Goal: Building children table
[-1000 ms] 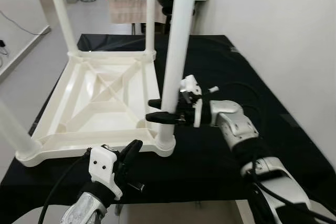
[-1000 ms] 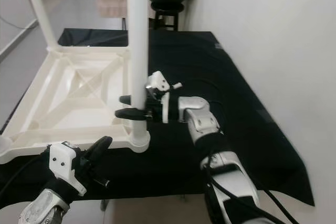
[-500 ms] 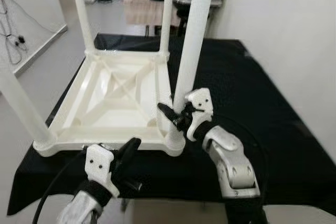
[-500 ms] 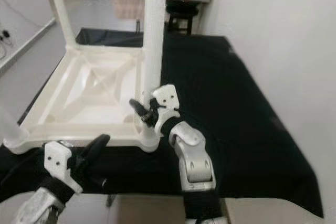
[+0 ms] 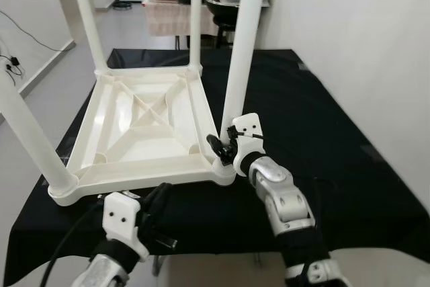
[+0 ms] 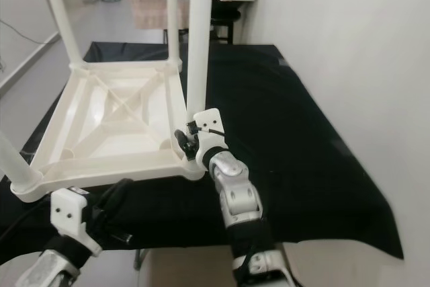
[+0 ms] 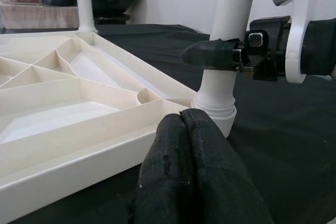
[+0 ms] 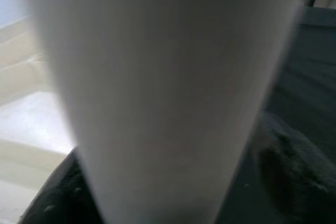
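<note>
We have our right hand [image 5: 218, 150] open around the base of the near-right table leg [image 5: 240, 52], just above its socket collar at the corner of the upturned white tabletop [image 5: 144, 122]. The tabletop lies underside up on the bench [image 5: 322, 132], which is draped in black cloth, and the other three legs [image 5: 84, 15] stand upright in their corners. Our left hand [image 7: 194, 145] hovers low at the bench's near edge, fingers pressed together and empty, just in front of the tabletop's near rim.

The leg between our fingers looks tilted a little off vertical, so we judge it may not be fully seated. If we push or twist with it crooked, it could jam in the socket, or the force could slide the whole light tabletop across the cloth toward the bench edge, since nothing braces it. Letting go too soon could leave the leg loose and let it topple. Our hand is low on a smooth tube, so the fingers may also slip round it rather than turn it.
</note>
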`<state>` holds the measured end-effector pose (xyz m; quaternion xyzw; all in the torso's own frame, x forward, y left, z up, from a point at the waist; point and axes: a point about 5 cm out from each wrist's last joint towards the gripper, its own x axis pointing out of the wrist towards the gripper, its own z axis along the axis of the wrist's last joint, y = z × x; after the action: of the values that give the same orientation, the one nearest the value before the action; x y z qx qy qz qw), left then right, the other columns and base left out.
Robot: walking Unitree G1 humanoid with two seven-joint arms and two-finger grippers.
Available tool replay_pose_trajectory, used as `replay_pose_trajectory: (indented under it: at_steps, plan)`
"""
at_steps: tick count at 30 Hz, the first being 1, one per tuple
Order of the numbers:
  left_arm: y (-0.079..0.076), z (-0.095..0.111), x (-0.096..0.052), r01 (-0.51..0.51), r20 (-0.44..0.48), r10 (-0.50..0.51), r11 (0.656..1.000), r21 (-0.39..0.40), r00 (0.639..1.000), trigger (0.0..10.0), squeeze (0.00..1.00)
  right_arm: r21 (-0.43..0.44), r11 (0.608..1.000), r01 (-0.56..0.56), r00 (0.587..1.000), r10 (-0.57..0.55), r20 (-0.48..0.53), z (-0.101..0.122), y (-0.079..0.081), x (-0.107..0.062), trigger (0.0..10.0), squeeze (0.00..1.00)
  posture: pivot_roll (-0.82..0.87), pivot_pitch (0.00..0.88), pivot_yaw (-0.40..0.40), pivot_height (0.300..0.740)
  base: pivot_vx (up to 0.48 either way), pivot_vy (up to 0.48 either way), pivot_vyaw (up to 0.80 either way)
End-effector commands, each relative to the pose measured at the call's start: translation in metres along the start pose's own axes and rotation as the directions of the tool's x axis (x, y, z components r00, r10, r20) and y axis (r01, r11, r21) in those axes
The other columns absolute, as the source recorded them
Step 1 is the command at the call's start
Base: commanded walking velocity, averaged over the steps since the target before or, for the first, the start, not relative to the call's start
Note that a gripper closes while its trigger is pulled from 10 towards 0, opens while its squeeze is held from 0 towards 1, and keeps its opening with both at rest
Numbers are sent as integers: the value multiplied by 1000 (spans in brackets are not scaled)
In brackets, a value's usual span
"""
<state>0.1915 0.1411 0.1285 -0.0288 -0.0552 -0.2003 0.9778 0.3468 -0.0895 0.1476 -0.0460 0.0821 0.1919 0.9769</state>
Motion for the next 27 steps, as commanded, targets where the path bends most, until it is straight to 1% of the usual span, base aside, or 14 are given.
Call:
replay_pose_trajectory:
  at_steps: [1,3,4,5,6,7,8,9,11,15,20,21,26,27]
  plan:
    - [-2,-1,2,14,-9,-14,1000,-5,1000,10000,0,-18,990,-139,990,140,28,14,1,10,10000,0,165,32,-82,740,0,0,0]
    - [-2,-1,2,14,-9,-14,1000,-5,1000,10000,0,-18,990,-139,990,140,28,14,1,10,10000,0,165,32,-82,740,0,0,0]
    - [-2,-1,2,15,-8,-15,1000,-6,1000,10000,0,-36,957,-287,955,289,65,22,4,13,10000,0,167,30,-85,740,0,0,0]
    - [-2,-1,2,15,-8,-15,1000,-6,1000,10000,0,-36,957,-287,955,289,65,22,4,13,10000,0,167,30,-85,740,0,0,0]
    - [-3,-1,3,15,-7,-15,1000,-8,1000,10000,0,-49,903,-427,898,429,95,28,8,13,10000,0,169,27,-85,740,0,0,0]
    - [-3,-1,3,15,-7,-15,1000,-8,1000,10000,0,-49,903,-427,898,429,95,28,8,13,10000,0,169,27,-85,740,0,0,0]
    - [-3,-2,3,16,-7,-16,1000,-10,1000,10000,0,-64,841,-538,834,542,107,29,11,12,10000,0,172,24,-86,740,0,0,0]
    - [-3,-2,3,16,-7,-16,1000,-10,1000,10000,0,-64,841,-538,834,542,107,29,11,12,10000,0,172,24,-86,740,0,0,0]
    - [-4,-2,3,18,-7,-18,1000,-11,1000,10000,0,-103,749,-655,746,662,74,25,13,10,10000,0,177,23,-88,740,0,0,0]
    - [-6,-2,3,20,-6,-20,1000,-13,1000,10000,0,-131,670,-731,673,739,21,22,10,10,10000,0,181,23,-95,740,0,0,0]
    - [-6,-2,3,20,-6,-20,1000,-14,1000,10000,0,-119,656,-745,659,752,22,25,8,12,10000,0,183,23,-94,740,0,0,0]
    - [-6,-2,2,20,-6,-20,1000,-15,1000,10000,0,-105,656,-747,658,753,21,26,7,15,0,0,186,26,-93,740,0,0,0]
    - [-7,-2,2,21,-6,-21,1000,-17,1000,10000,0,-121,638,-761,645,764,-26,20,9,16,0,0,185,26,-92,740,0,0,0]
    - [-7,-2,2,22,-6,-22,1000,-19,1000,10000,0,-124,605,-786,614,788,-46,14,10,14,0,0,180,29,-91,740,0,0,0]
